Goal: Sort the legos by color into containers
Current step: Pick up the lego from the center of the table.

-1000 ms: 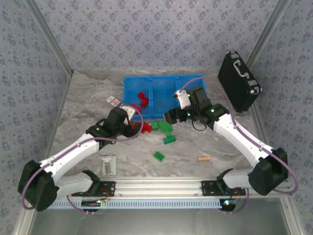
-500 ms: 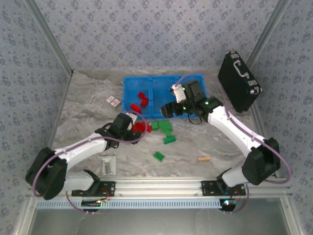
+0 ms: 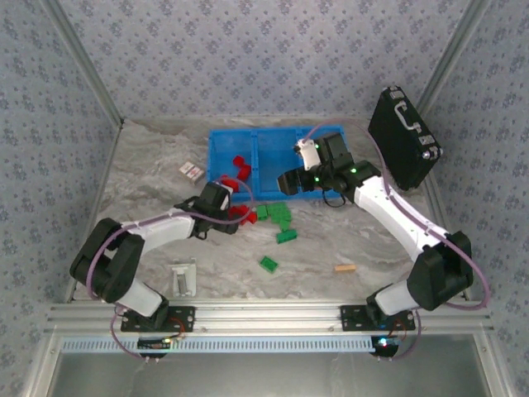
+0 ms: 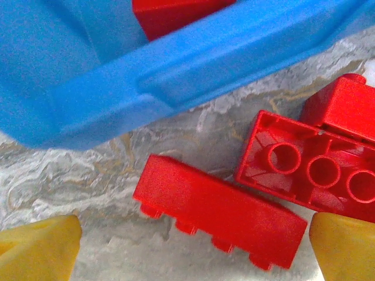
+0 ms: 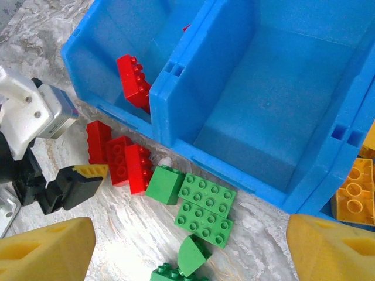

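High above the blue tray's point(image 3: 273, 131) near wall, the right fingers point(image 5: 47, 249) hang spread wide and empty at its middle bin. The left fingers point(image 4: 41, 252) stand open either side of a long red brick point(image 4: 220, 213) on the table point(image 3: 149, 165), just before the tray. Green bricks point(image 5: 205, 208) lie beside it, and more red bricks point(image 3: 240, 168) sit in the tray's left bin.

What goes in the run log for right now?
left end effector open, straddling red brick | right end effector open near middle bin | green bricks on table
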Motion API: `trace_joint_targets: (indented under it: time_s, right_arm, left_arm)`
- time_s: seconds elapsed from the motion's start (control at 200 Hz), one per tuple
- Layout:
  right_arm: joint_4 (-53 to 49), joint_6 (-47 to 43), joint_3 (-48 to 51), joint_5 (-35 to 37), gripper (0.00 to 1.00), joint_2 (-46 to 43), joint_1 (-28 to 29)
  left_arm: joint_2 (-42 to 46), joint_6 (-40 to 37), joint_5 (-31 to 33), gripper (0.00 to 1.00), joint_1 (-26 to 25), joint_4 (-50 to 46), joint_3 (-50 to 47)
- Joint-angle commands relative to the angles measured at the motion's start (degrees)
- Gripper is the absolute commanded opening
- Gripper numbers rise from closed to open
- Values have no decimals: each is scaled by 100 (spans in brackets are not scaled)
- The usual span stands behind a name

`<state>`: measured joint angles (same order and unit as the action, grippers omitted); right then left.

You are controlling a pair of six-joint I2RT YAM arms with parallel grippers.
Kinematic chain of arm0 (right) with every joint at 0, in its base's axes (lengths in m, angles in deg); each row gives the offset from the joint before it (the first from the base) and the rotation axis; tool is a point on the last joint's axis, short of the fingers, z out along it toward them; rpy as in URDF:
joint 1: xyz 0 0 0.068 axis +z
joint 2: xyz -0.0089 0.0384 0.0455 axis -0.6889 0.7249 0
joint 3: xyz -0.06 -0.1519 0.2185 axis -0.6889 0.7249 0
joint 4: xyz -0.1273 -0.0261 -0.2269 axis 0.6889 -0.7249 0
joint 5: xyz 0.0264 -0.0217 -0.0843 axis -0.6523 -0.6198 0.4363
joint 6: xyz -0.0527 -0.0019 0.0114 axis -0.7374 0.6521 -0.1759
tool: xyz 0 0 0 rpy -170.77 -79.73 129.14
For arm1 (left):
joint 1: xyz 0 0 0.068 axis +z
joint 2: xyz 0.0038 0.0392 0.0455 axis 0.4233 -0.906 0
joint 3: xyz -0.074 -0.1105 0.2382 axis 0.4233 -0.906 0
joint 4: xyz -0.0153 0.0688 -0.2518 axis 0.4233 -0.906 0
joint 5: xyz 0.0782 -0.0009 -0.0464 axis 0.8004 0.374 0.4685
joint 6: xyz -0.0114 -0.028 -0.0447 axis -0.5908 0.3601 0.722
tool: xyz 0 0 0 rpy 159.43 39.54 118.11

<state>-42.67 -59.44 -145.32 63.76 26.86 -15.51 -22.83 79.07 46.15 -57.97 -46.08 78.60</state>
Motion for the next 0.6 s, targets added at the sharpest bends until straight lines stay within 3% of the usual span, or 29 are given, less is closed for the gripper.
trace_joint_targets:
  time_s: [0.0, 0.275, 0.595]
  right_arm:
    - [39, -125, -65, -95, 86, 53, -30]
    - [29, -125, -56, -86, 86, 100, -88]
    - [73, -152, -100, -112, 86, 225, -182]
  left_arm:
    - [-262, -39, -225, 99, 102, 270, 229]
    - [-809, -107, -374, 98, 216, 503, 487]
    - [-888, 6, -590, 86, 243, 381, 494]
